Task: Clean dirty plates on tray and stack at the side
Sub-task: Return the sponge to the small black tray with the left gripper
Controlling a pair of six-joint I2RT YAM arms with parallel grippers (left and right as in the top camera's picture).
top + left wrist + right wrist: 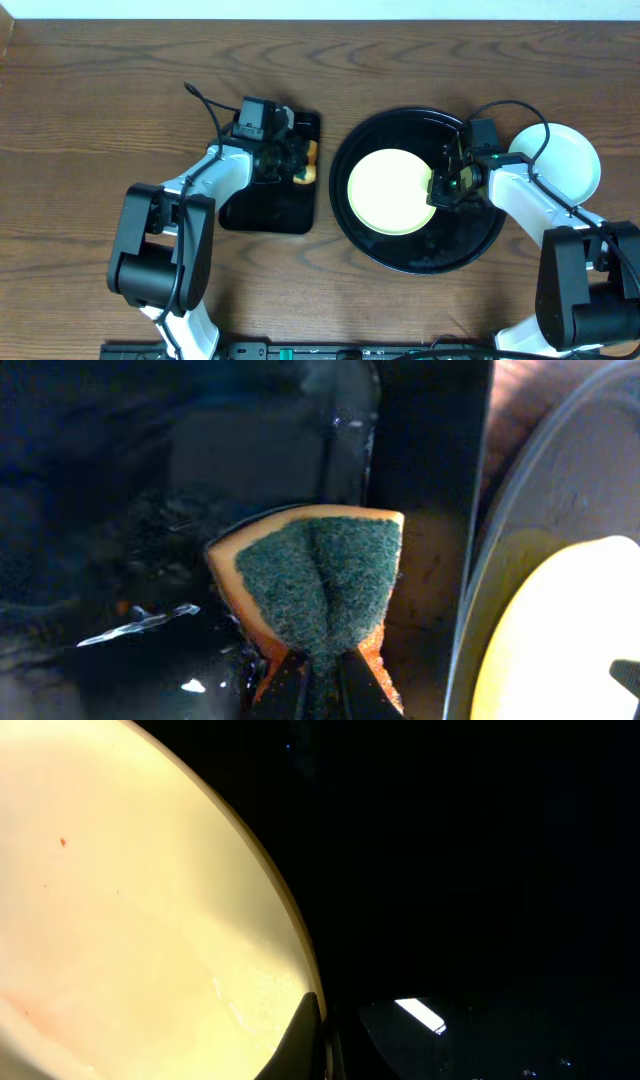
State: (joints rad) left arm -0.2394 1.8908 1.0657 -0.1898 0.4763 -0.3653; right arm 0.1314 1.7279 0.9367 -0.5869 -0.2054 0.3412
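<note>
A pale yellow plate (pixel 390 191) lies on the round black tray (pixel 420 255). My right gripper (pixel 440 187) is shut on the plate's right rim; the right wrist view shows one finger over the yellow plate (pixel 130 910) and faint reddish specks on it. A white plate (pixel 570 160) rests on the table to the right of the tray. My left gripper (pixel 290 160) is shut on an orange sponge with a green scouring face (pixel 320 585) over the rectangular black tray (pixel 270 205).
The rectangular tray's wet black floor (pixel 150 510) lies under the sponge, and its right wall (pixel 430 450) stands between the sponge and the round tray. Bare wooden table (pixel 100 90) surrounds both trays.
</note>
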